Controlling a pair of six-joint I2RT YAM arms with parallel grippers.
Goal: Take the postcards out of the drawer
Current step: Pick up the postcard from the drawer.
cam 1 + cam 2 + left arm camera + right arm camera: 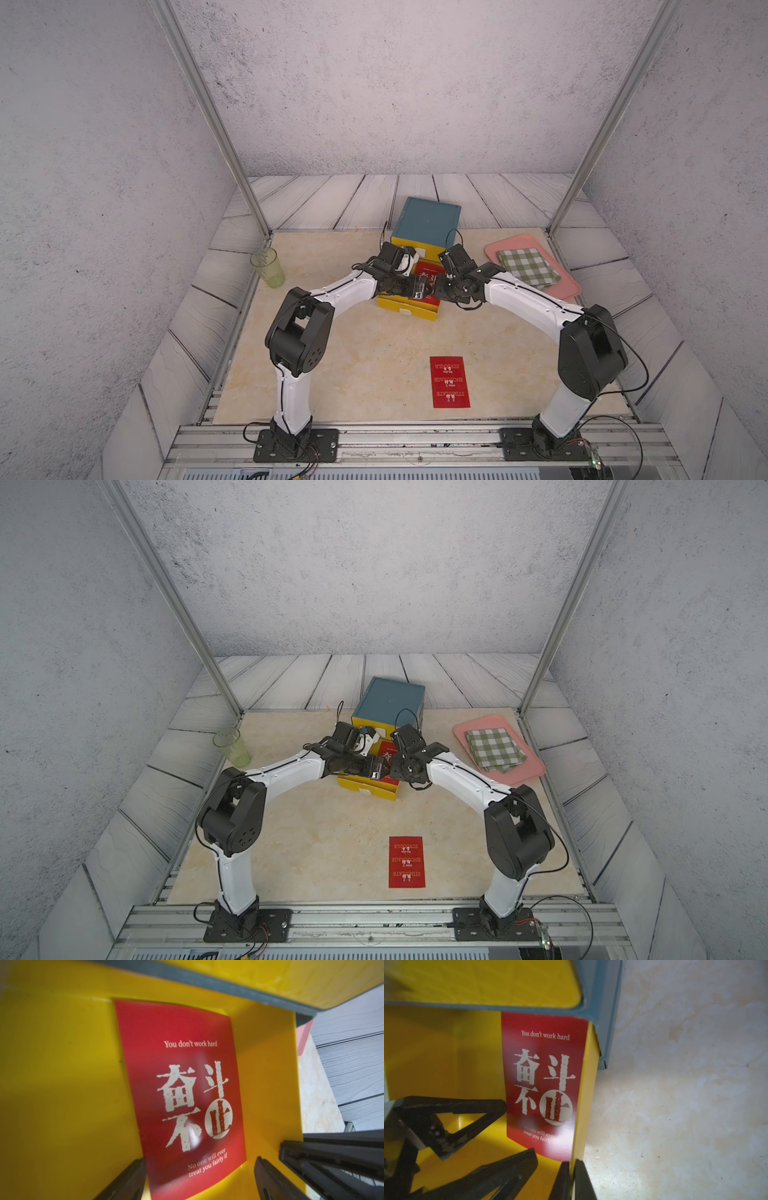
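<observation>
Postcard [182, 1095] on floor of open drawer [62, 1084], against right wall, long axis near-far. Left gripper [200, 1159] spread wide astride near end (nearer arm); right gripper [572, 1164] pinched shut on that wall.

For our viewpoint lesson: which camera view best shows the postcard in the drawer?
The left wrist view: the postcard in the drawer is large and central, lettering legible. The right wrist view shows it narrower, glare over its lower lettering. Both top views show just a small red sliver.
</observation>
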